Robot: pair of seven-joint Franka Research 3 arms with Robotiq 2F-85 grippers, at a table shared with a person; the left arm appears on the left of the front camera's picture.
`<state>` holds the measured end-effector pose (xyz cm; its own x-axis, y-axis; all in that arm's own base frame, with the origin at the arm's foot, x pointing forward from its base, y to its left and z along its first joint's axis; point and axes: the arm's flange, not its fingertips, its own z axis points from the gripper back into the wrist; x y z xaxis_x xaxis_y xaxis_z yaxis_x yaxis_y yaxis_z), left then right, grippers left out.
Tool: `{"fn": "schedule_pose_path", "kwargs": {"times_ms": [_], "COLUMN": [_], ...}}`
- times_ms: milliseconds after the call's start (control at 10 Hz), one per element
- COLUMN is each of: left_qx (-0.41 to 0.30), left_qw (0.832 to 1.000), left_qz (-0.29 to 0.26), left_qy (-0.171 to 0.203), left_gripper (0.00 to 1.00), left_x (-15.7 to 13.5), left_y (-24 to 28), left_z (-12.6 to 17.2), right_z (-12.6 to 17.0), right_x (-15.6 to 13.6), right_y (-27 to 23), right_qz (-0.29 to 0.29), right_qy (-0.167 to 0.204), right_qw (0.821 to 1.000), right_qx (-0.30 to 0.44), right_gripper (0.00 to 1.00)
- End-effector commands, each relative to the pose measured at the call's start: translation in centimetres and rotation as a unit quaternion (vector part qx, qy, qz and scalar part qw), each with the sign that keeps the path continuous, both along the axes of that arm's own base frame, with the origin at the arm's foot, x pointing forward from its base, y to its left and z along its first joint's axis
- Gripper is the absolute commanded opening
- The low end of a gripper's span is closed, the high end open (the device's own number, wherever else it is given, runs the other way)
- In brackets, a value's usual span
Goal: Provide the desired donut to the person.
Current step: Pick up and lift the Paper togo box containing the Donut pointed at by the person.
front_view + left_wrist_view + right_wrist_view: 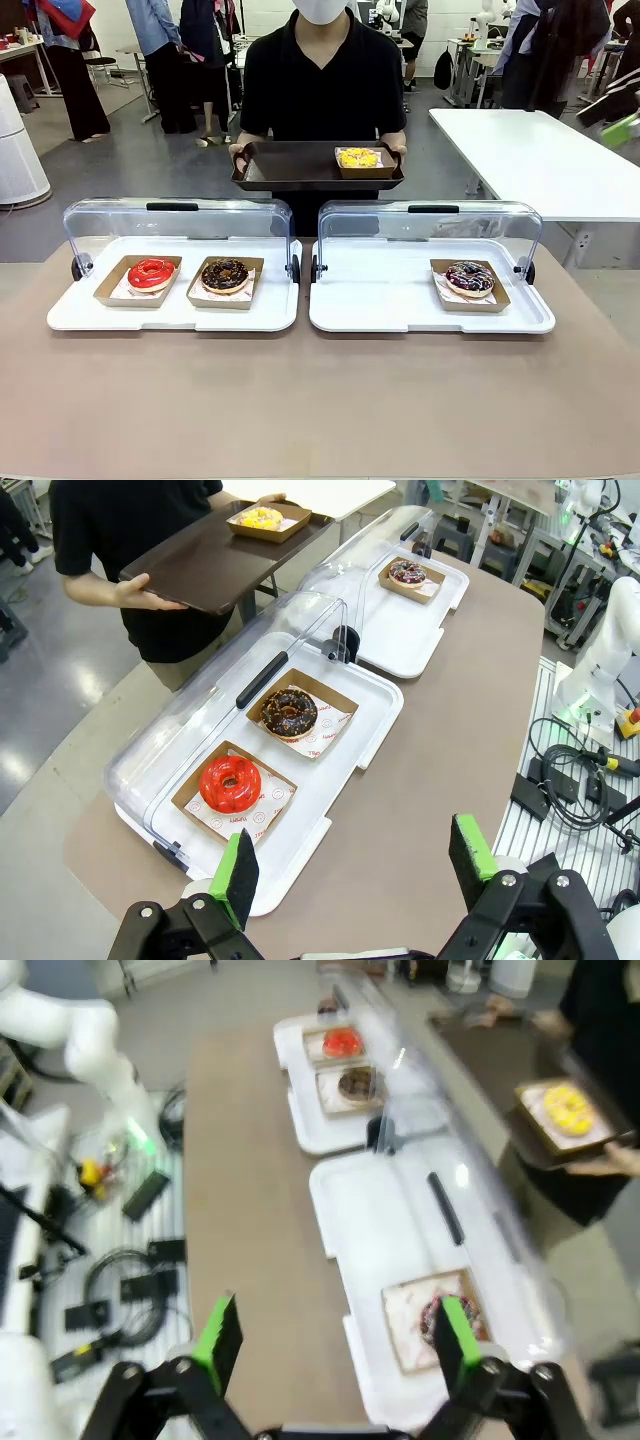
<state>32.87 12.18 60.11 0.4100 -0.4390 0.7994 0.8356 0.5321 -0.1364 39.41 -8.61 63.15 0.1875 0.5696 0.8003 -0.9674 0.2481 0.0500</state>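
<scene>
**Front view: three donuts on the table (320, 400), my grippers empty**

My left gripper (355, 840) and right gripper (338, 1310) gape wide, holding nothing. The red donut (151, 272) and chocolate donut (224, 274) lie left, the sprinkled donut (469, 278) right. A yellow donut (359, 157) sits on the person's (320, 80) tray (290, 165), far side. The icing looks soft and sticky, so I'd pinch a cardboard box (222, 303) by its rim. Raised clear lids (180, 222) stand in the way.

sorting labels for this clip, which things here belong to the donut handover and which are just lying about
In the job:
person
brown tray carrying the yellow donut
red donut
chocolate donut
sprinkled donut
left display case, lid up
right display case, lid up

Just lying about:
white side table
cables
</scene>
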Motion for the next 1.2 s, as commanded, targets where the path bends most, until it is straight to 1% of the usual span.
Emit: {"fn": "schedule_pose_path", "kwargs": {"times_ms": [0,200,300,400,500,600,700,900,1100], "left_qx": [-0.004,-0.004,-0.004,-0.004,-0.004,-0.004,-0.004,-0.004,-0.004], "left_qw": [1.0,1.0,1.0,1.0,1.0,1.0,1.0,1.0,1.0], "left_qz": [-0.002,-0.002,-0.002,-0.002,-0.002,-0.002,-0.002,-0.002,-0.002], "left_qy": [0.0,0.0,0.0,0.0,0.0,0.0,0.0,0.0,0.0], "left_gripper": [1.0,1.0,1.0,1.0,1.0,1.0,1.0,1.0,1.0], "left_x": [-0.1,-0.1,-0.1,-0.1,-0.1,-0.1,-0.1,-0.1,-0.1], "left_y": [-0.1,-0.1,-0.1,-0.1,-0.1,-0.1,-0.1,-0.1,-0.1], "left_z": [0.1,0.1,0.1,0.1,0.1,0.1,0.1,0.1,0.1], "right_z": [-2.2,-5.5,-6.4,-7.2,-7.4,-7.5,-7.6,-7.6,-7.5], "right_x": [1.2,0.9,0.4,0.2,0.1,-0.1,-0.2,-0.2,-0.2], "right_y": [-4.6,-10.3,-12.5,-14.2,-15.0,-14.9,-14.8,-14.8,-14.2], "right_qz": [-0.008,-0.04,-0.015,0.018,0.028,0.062,0.077,0.075,0.074], "right_qy": [-0.028,-0.086,-0.089,-0.063,-0.06,-0.046,-0.036,-0.028,-0.017], "right_qw": [0.998,0.995,0.996,0.998,0.997,0.996,0.995,0.995,0.996], "right_qx": [0.054,0.014,-0.005,0.016,0.042,0.051,0.051,0.062,0.054], "right_gripper": [1.0,1.0,1.0,1.0,1.0,1.0,1.0,1.0,1.0]}}
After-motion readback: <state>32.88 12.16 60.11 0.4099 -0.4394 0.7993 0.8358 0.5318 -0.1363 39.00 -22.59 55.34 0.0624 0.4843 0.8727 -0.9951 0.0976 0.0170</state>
